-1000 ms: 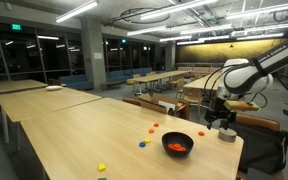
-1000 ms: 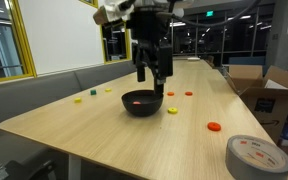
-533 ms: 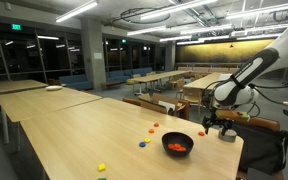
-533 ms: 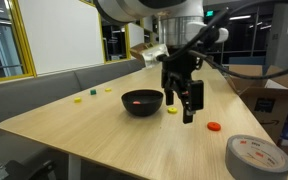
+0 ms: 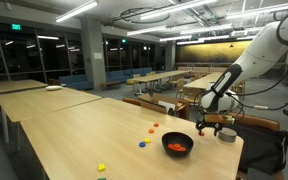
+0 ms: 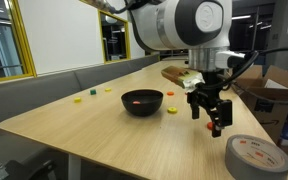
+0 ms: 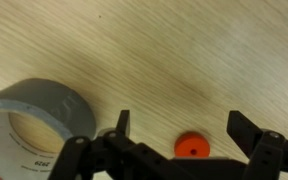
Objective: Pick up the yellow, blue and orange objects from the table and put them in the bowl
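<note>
Orange piece (image 7: 192, 146) lies on the table (image 7: 164, 50), right under my hand (image 7: 181, 125), which is wide open and empty. If I drop crooked, I might hit the tape (image 7: 29, 120) or flick the piece away.

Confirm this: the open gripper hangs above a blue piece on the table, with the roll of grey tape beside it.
Wrong in one respect: the piece is orange, not blue, as the wrist view shows. The rest holds: the gripper is open above it, and the roll of grey tape lies beside it on the table.
</note>
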`<action>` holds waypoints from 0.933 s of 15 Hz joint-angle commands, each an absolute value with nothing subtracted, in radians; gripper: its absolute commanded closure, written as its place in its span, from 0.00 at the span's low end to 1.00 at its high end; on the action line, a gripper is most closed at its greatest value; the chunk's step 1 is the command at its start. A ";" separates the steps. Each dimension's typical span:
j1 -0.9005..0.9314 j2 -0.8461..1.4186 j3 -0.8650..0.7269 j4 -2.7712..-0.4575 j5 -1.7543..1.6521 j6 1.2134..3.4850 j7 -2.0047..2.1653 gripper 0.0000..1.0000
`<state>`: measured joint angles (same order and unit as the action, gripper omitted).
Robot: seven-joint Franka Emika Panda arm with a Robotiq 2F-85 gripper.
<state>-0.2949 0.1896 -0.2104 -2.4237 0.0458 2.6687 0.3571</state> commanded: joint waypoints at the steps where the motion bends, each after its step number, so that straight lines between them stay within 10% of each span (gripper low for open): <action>1: -0.262 0.310 -0.246 -2.286 0.066 2.675 0.373 0.00; 14: -0.308 0.392 -0.202 -2.181 0.285 2.677 0.245 0.00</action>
<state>-0.2928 0.3802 -0.2154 -2.2089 0.2384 2.6731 0.2896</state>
